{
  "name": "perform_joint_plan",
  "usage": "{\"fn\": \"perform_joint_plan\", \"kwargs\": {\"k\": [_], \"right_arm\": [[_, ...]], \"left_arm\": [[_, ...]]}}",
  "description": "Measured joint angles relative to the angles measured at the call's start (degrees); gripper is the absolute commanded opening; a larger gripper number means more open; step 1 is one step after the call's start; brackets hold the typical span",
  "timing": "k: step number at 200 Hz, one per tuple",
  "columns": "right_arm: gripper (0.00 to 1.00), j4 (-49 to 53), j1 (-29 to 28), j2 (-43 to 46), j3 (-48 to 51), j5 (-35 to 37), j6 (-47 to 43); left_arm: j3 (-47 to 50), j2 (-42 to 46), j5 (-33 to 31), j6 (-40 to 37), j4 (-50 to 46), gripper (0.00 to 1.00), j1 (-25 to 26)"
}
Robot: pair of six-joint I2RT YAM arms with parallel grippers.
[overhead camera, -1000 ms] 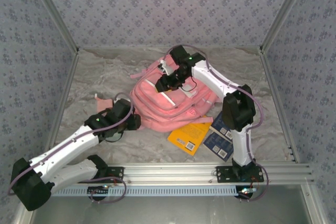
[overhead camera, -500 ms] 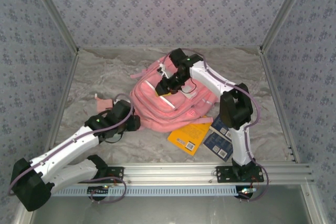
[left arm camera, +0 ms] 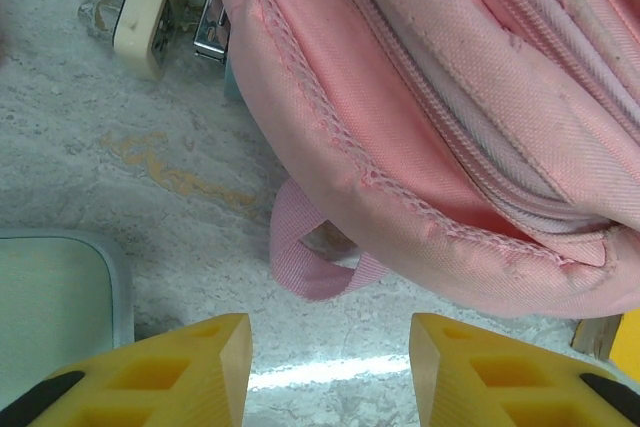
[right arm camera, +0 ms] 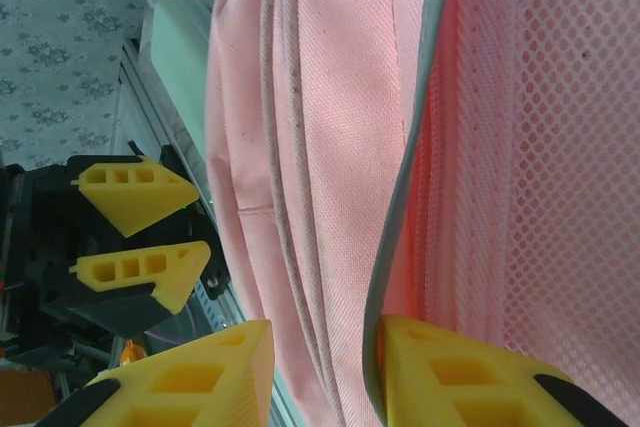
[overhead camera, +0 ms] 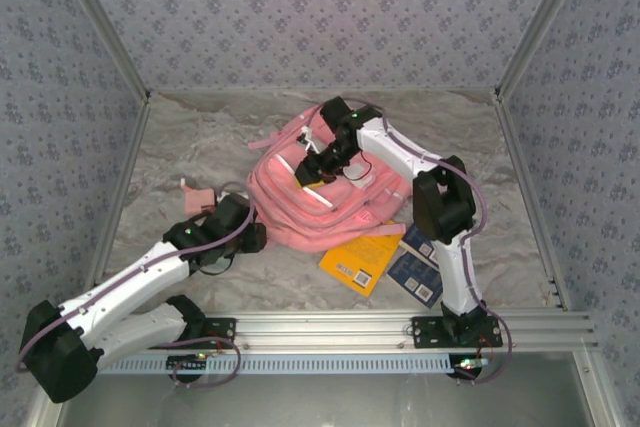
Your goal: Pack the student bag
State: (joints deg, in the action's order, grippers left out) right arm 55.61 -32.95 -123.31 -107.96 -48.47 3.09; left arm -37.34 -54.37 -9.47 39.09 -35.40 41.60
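The student bag point(overhead camera: 285, 209), a big soft pink backpack, lies mid-table. My right gripper point(overhead camera: 308, 172) is on top of it. In the right wrist view, the right gripper point(right arm camera: 325, 332) is open and straddles a grey-trimmed edge of the bag point(right arm camera: 320, 97). One finger is on the mesh-lined side and the other is outside the pink panel. My left gripper point(overhead camera: 252, 235) hovers at the bag's near-left edge. Close up, the left gripper point(left arm camera: 330, 327) is open over bare table, with a pink strap loop point(left arm camera: 305, 272) just ahead under the bag point(left arm camera: 450, 97). The left gripper point(right arm camera: 200, 219) also appears beyond the bag.
A yellow book point(overhead camera: 360, 259) and a dark blue book point(overhead camera: 420, 262) lie by the bag's near-right corner. A small pink item point(overhead camera: 198, 197) sits to the left. A cream object with a metal part point(left arm camera: 150, 7) lies by the bag. Patterned walls enclose three sides.
My right gripper has slid a little toward the near side across the top of the bag and its jaws have narrowed slightly. The left arm has stayed put.
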Motion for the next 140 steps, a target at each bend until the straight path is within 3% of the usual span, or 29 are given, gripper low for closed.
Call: {"fn": "perform_joint_plan", "kwargs": {"k": [43, 58, 77, 106, 140], "right_arm": [[0.32, 0.55, -0.35, -2.54, -0.24, 1.55, -0.61], [0.22, 0.52, -0.59, -2.58, -0.24, 2.08, -0.92], [0.0, 0.55, -0.81, -2.6, -0.24, 2.38, -1.2], [0.0, 0.28, -0.85, -2.58, -0.28, 2.34, -0.26], [0.0, -4.11, 0.5, 0.28, 1.11, 1.84, 8.66]], "left_arm": [[0.39, -0.17, 0.0, 0.0, 1.16, 0.45, 0.0], [0.42, -0.17, 0.0, 0.0, 1.4, 0.45, 0.0], [0.44, -0.17, 0.0, -0.02, 1.77, 0.44, -0.13], [0.44, -0.15, 0.0, -0.26, 1.75, 0.44, -0.17], [-2.14, 0.0, 0.0, -1.75, -0.92, 0.44, -0.35]]}}
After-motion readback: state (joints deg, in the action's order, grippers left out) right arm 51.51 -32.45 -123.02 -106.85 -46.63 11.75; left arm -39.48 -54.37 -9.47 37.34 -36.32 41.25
